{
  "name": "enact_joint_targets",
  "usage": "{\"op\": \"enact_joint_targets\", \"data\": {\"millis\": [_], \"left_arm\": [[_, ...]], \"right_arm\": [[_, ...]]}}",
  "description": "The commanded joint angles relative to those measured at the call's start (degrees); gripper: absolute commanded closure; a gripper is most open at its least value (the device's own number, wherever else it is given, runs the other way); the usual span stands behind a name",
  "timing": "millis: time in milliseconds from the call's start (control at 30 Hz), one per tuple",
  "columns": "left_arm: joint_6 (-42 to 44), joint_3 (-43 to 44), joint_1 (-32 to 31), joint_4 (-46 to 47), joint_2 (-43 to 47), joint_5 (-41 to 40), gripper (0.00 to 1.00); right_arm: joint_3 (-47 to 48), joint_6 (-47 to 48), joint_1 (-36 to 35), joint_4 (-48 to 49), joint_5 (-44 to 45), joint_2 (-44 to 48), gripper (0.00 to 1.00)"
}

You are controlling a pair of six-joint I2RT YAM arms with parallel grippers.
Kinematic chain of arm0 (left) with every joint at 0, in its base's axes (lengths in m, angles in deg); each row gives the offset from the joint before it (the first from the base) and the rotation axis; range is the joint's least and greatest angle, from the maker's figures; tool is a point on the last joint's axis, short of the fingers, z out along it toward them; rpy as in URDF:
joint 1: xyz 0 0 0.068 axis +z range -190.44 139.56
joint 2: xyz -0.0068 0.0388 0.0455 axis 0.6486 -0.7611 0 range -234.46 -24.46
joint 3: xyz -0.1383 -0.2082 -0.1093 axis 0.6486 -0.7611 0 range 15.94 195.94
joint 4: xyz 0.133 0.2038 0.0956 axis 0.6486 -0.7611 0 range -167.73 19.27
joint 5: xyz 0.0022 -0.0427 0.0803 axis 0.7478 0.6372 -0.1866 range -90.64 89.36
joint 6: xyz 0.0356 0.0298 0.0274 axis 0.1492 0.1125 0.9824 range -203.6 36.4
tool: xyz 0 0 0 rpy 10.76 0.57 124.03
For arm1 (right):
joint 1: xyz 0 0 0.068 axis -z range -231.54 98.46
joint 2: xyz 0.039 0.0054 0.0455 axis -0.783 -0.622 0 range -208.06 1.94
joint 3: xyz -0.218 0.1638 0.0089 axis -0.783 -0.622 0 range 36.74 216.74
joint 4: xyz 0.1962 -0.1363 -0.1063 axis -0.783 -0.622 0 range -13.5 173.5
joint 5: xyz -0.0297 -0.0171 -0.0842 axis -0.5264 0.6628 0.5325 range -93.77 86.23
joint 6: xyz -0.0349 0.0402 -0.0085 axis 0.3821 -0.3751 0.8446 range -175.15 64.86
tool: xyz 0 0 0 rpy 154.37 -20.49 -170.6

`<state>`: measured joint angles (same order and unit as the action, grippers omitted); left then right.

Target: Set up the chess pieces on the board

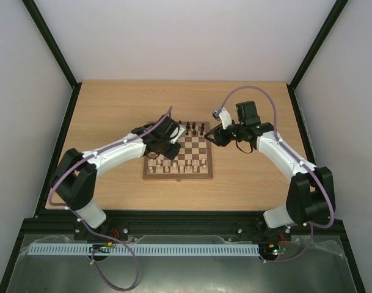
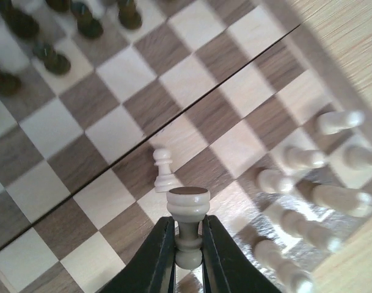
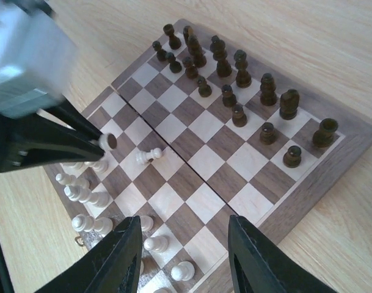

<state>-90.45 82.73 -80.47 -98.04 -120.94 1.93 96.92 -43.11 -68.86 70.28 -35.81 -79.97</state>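
Note:
The board (image 1: pixel 198 173) lies mid-table, and it also shows in the right wrist view (image 3: pixel 350 131). Dark chess pieces (image 3: pixel 234 79) stand in rows on its far side. Cream pieces (image 3: pixel 88 189) crowd the near side, which in the left wrist view is at the right (image 2: pixel 295 160). My left gripper (image 2: pixel 188 229) is shut on a cream piece (image 2: pixel 188 204), gripping its stem above the board's left part. The piece's dark-felted base points away from the wrist. A lone cream pawn (image 2: pixel 165 171) sits just beyond it. My right gripper (image 3: pixel 182 223) is open and empty above the board's right edge.
The board rests on a light wood tabletop (image 1: pixel 112 104) with black frame posts at the corners. The left gripper (image 3: pixel 82 143) reaches into the right wrist view from the left. A hinge seam (image 2: pixel 192 107) runs across the board's middle.

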Motion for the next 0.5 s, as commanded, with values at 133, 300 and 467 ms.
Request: {"op": "enact_joint_targets", "data": {"millis": [133, 300, 467], "left_arm": [[3.0, -1.4, -0.4, 4.1, 5.6, 1.7, 0.98], [-0.7, -0.4, 1.0, -0.3, 6.0, -1.8, 0.97], [-4.3, 0.8, 5.7, -8.5, 5.5, 4.3, 0.95]], "right_arm": [[4.9, 1.3, -0.3, -6.9, -6.0, -7.3, 0.60], [11.1, 1.3, -3.3, -12.6, -1.9, -12.5, 0.63], [16.5, 2.5, -7.9, -17.3, 2.8, -15.8, 0.64]]}}
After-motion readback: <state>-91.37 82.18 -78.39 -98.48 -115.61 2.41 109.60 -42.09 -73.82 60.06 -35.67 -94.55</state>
